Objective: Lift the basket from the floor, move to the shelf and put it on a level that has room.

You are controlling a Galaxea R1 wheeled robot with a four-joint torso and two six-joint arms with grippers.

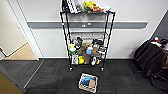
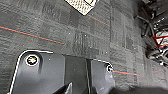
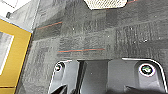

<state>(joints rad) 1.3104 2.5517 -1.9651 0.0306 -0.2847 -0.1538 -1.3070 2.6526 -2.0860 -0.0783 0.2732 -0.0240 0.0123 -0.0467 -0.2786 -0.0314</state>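
While resting on the floor (image 1: 50, 75), the basket (image 1: 88, 83) sits just in front of the shelf (image 1: 86, 37), low and centre in the head view, turned a little askew. Blue cloth (image 1: 86, 80) and a brown packet (image 1: 92, 83) lie inside. Long axis probably runs slantwise toward the rack, though too blurred to be sure. Second level (image 1: 87, 33) from the top looks bare; top tier holds books and yellow plush toys (image 1: 90, 5), lower tiers crowded. Seen from the left wrist, a woven corner of the basket (image 2: 83, 5) lies ahead, well apart across carpet; likewise from the right wrist (image 3: 105, 3). Roughly equal reach for both arms, judging by that. Cannot tell whether either gripper's fingers are parted or closed. Nothing lifted yet. Dark office chair (image 1: 150, 60) stands off to the right.
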